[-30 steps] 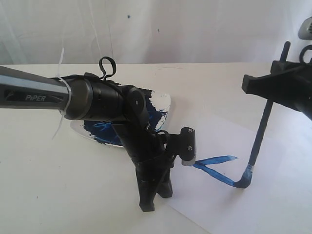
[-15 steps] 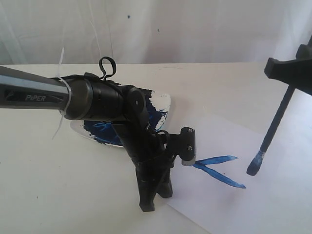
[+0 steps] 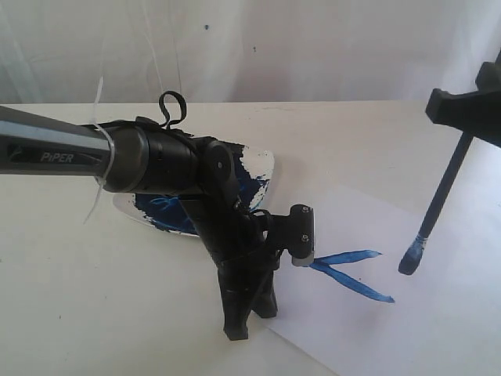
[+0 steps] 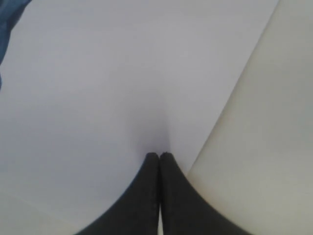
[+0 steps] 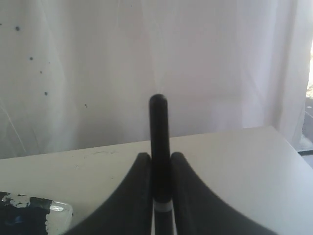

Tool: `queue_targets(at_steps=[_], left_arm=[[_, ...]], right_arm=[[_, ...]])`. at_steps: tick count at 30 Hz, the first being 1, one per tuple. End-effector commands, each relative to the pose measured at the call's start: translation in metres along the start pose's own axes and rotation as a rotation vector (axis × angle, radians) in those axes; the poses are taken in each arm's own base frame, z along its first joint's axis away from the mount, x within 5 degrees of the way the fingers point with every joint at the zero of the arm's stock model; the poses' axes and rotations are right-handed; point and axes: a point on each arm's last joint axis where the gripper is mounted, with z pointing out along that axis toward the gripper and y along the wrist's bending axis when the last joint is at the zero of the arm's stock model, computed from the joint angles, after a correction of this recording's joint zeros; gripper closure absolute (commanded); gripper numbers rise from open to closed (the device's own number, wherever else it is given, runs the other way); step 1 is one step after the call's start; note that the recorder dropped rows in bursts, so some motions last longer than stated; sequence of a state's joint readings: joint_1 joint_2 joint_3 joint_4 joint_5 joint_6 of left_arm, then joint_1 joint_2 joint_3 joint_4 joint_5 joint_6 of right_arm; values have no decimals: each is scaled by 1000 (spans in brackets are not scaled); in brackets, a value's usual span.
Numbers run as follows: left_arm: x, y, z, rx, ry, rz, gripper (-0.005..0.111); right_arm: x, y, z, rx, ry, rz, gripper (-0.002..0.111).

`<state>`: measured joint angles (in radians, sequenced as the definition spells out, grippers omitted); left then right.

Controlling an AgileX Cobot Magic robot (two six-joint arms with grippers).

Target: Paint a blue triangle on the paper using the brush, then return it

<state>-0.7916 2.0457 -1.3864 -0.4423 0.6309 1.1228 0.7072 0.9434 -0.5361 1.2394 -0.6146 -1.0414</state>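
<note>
Outside view: the right gripper (image 3: 463, 113) holds the brush (image 3: 440, 196) nearly upright, tip low over the paper (image 3: 454, 337), just right of the half-done blue triangle (image 3: 350, 274). Left wrist view: the left gripper (image 4: 159, 157) is shut and empty, by the paper's edge. Right wrist view: the jaws squeeze the brush handle.
</note>
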Motion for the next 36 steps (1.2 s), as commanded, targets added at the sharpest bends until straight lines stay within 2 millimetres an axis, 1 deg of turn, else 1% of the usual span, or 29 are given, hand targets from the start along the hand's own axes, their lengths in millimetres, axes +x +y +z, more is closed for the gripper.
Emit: queue_targets(at_steps=[1,5,9,10,14,16,18,23,25,27,30,32,36], left_arm=[[-2,-3,2,27,-1,-7,107],[-2,-3,2,27,-1,-7,107],[-2,-3,2,27,-1,-7,107],[-2,-3,2,27,-1,-6,107],[-2,-3,2,25,-1,-6,107],[-2,-3,2,27,-1,-6,107],[-2,-3,2,27,-1,-6,107],[-2,-3,2,27,-1,-6,107],[-2,-3,2,27,-1,-6,107],[-2,-3,2,27,-1,-6,107],[-2,-3,2,27,-1,-6,107],[-2,-3,2,27,-1,-6,107],[-2,-3,2,25,-2,-6,107]], right_arm=[[1,6,5,-29,-20,-66,108],[3,8,10,-19,-34,-112,108],[1,13,15,-37,-110,-98,108],[1,16,17,-54,-125,-125,108],[6,18,21,-53,-107,-153,108],[2,20,23,-77,-100,-153,108],[-7,22,28,-139,-63,-176,108],[-26,10,39,-138,-30,-166,108],[-27,8,42,-181,16,-193,108],[-27,5,43,-175,15,-164,108],[-28,2,44,-174,7,-173,108],[-28,1,44,-183,15,-146,108],[-26,3,45,-197,32,-162,108]])
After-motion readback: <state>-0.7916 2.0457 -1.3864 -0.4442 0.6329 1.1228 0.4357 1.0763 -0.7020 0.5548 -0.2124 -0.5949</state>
